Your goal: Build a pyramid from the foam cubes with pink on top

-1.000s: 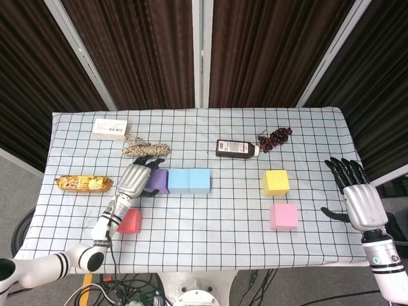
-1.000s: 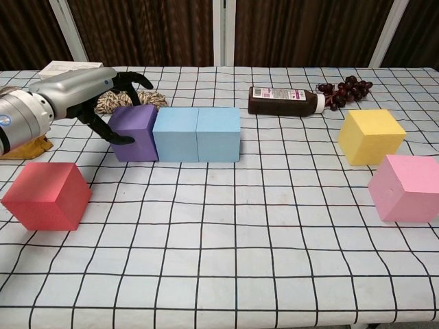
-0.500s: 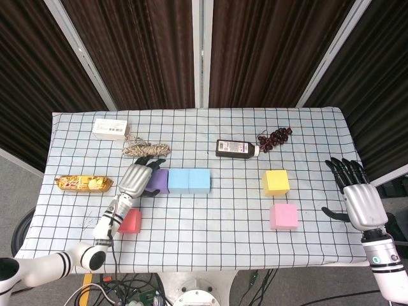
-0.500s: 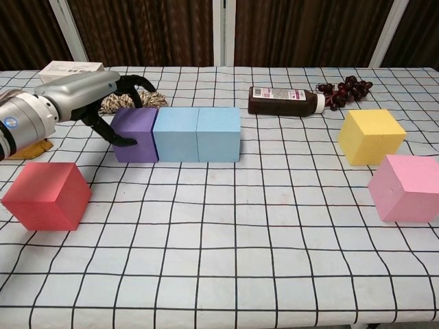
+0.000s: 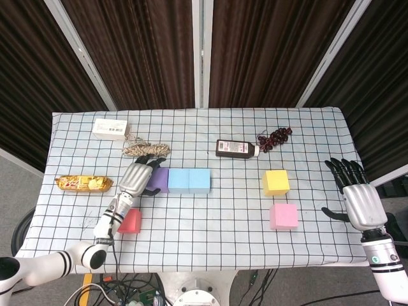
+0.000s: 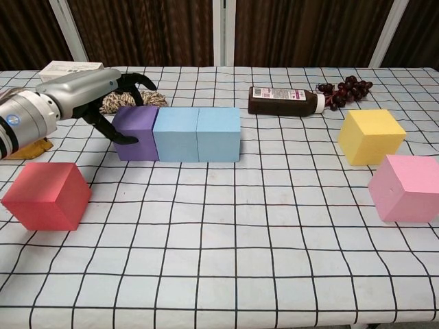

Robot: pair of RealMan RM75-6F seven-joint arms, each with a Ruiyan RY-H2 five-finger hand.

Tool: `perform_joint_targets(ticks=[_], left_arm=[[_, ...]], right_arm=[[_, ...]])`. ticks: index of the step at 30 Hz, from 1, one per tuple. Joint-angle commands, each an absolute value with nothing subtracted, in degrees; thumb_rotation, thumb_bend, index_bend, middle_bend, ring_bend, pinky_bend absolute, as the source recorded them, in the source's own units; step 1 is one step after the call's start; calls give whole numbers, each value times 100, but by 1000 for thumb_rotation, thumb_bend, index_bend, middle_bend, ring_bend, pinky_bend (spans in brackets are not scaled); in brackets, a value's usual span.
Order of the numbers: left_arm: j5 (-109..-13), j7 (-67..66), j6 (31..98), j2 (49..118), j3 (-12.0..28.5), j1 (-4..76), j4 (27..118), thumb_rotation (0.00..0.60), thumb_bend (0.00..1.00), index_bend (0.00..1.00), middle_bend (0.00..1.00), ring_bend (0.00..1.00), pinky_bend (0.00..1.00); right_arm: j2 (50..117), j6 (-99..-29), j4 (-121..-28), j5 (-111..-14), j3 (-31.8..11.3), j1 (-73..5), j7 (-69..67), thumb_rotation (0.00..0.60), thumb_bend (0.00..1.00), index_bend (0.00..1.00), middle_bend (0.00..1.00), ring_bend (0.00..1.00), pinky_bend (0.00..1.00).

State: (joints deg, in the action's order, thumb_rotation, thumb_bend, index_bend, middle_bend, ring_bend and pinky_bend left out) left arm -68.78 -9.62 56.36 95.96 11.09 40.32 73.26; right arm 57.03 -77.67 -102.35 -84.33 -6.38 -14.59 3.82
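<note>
A purple cube sits flush against two light blue cubes, the three forming a row on the checked tablecloth. My left hand holds the purple cube at its left end, thumb on the front face and fingers arched over the back. The red cube lies just in front of that hand. A yellow cube and the pink cube stand at the right. My right hand hovers open past the table's right edge, holding nothing.
Behind the left hand lies a coil of rope. A white box sits at the back left and a snack packet at the left edge. A brown bottle and grapes lie behind the yellow cube.
The purple cube, tilted a second ago, has been turned square and pressed flush against the blue cubes. The left hand shifted slightly with it. The right hand has not moved.
</note>
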Motion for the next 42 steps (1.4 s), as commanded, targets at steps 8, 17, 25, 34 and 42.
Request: perform_joint_targets(ticks=[8, 17, 25, 34, 42], left_arm=[[-6855, -900, 5636, 9619, 1121, 4030, 7321, 600, 206, 162, 412, 113, 160], [-6879, -869, 5636, 9621, 1116, 4039, 7299, 600, 207, 163, 399, 113, 160], [-6904, -839, 5653, 9659, 1081, 4017, 7235, 600, 195, 162, 365, 114, 160], [-6972, -762, 5638, 9649, 1046, 4009, 7209, 600, 153, 158, 276, 113, 160], [-6974, -720, 5595, 9650, 1057, 4026, 7189, 600, 126, 147, 215, 113, 161]], right_arm=[[5685, -7752, -10227, -8417, -634, -1445, 369, 600, 0, 0, 63, 0, 0], [5689, -7711, -10211, -8403, -627, -1449, 373, 600, 0, 0, 64, 0, 0], [5699, -7722, -10209, -8398, -628, -1438, 389, 600, 0, 0, 63, 0, 0], [5705, -7720, -10203, -8388, -632, -1433, 395, 600, 0, 0, 63, 0, 0], [5728, -7681, -10167, -8361, -634, -1443, 376, 600, 0, 0, 62, 0, 0]])
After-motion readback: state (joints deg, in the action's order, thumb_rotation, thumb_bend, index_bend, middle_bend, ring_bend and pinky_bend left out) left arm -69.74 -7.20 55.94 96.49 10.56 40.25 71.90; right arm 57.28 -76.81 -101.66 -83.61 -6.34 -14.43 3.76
